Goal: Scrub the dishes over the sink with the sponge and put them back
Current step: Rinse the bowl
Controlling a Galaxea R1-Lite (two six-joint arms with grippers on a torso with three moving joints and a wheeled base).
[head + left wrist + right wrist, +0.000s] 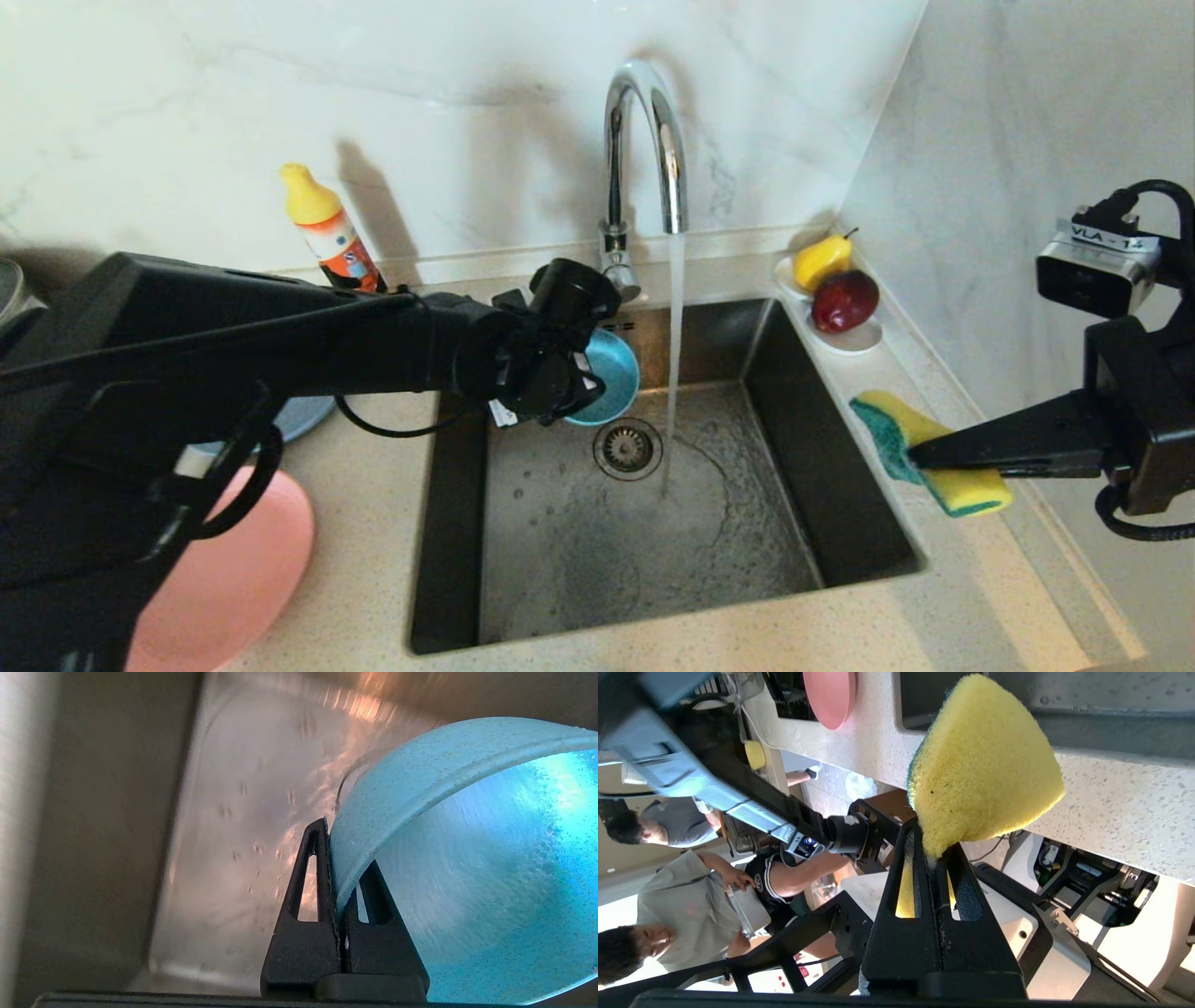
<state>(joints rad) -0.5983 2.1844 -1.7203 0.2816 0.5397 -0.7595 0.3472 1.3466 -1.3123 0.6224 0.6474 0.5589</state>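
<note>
A teal bowl [614, 371] hangs tilted over the back left of the steel sink [597, 551]. My left gripper [571, 390] is shut on its rim [338, 858], one finger outside the wall and one inside the bowl [467, 882]. Above the counter at the sink's right edge, my right gripper [920, 455] is shut on the bent yellow sponge [971, 490], whose green face points toward the sink. In the right wrist view the sponge [985, 765] bulges out of the closed fingers [931, 847]. A pink plate [233, 579] and a grey-blue plate [303, 415] lie on the left counter, partly behind my left arm.
Water runs from the chrome faucet [644, 140] onto the sink floor beside the drain strainer [627, 448]. A dish-soap bottle [331, 233] stands at the back left. A white dish [854, 341] with a pear and a red fruit sits at the back right corner.
</note>
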